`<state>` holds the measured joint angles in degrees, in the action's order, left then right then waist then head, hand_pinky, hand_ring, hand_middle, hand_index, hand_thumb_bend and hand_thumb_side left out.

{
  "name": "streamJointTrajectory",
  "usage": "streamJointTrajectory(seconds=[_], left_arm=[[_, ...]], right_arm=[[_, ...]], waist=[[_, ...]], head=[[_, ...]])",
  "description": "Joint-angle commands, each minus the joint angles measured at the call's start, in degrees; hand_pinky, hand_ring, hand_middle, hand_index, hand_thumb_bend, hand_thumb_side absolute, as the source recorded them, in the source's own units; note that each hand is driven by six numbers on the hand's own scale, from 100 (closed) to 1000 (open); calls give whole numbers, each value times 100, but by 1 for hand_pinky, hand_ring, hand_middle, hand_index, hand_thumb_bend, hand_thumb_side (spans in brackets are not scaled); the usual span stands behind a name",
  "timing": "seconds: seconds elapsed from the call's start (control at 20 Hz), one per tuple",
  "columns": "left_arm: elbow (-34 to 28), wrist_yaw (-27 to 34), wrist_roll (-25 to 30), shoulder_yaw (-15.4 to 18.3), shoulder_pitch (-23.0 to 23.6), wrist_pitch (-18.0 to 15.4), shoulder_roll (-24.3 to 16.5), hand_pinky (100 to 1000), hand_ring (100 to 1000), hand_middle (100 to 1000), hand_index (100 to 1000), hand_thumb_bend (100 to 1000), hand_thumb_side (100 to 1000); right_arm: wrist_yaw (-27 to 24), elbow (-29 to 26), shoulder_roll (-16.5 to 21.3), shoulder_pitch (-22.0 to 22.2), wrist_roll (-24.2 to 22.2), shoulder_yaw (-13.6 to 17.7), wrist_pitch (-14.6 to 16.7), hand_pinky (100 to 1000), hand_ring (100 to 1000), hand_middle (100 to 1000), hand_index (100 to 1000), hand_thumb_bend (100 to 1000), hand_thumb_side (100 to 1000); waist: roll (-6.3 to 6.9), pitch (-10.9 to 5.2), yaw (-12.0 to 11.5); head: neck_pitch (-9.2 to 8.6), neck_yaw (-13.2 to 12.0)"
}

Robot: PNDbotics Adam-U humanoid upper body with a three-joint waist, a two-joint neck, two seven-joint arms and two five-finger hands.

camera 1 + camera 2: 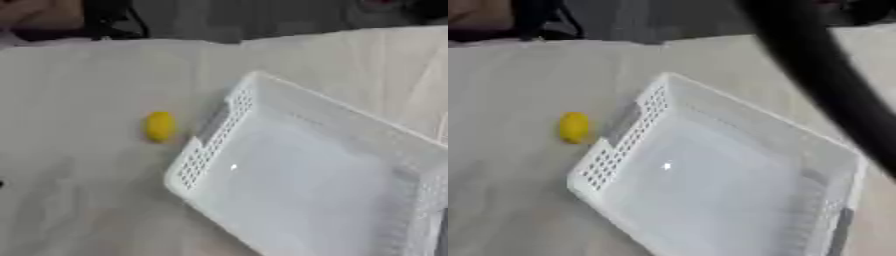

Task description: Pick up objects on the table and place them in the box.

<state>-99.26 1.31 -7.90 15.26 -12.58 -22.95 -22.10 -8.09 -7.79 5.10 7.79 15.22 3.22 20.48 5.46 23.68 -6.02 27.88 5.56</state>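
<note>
Lying beside box (210,150), small yellow oval (160,126)

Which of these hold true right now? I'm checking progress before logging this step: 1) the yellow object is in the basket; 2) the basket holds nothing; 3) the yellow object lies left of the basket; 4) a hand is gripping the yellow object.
1) False: the yellow object lies on the table, outside the white basket.
2) True, as far as its inside shows.
3) True.
4) False: nothing touches it; no hand shows, only a dark cable across the right eye view.
</note>
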Motion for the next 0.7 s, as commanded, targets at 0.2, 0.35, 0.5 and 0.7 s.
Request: streamJointTrajectory(seconds=[0.2, 0.35, 0.5, 0.7], left_arm=[[642, -1540, -347, -538, -732, 16, -1964, 407, 671, 791, 864, 100, 407], [1005, -2017, -201, -976, -1202, 22, -2375, 427, 691, 802, 875, 100, 399], [1246, -2255, 16, -1349, -1684, 21, -2462, 431, 692, 801, 861, 100, 420], [1572, -2590, 378, -1719, -2370, -108, -2239, 444, 699, 802, 859, 100, 374]], right_arm=[[40, 80, 45, 101, 2, -27, -30, 473, 583, 677, 719, 100, 879], [83, 68, 37, 87, 3, -26, -55, 475, 584, 678, 720, 100, 879], [130, 51, 23, 74, 5, -19, -81, 475, 585, 678, 720, 100, 879], [183, 25, 11, 80, 11, -6, -113, 475, 585, 678, 720, 100, 879]], waist=[[14, -124, 76], [19, -109, 118], [17, -96, 151], [16, -92, 178]], head=[[-126, 55], [-151, 21], [-162, -10], [-170, -37]])
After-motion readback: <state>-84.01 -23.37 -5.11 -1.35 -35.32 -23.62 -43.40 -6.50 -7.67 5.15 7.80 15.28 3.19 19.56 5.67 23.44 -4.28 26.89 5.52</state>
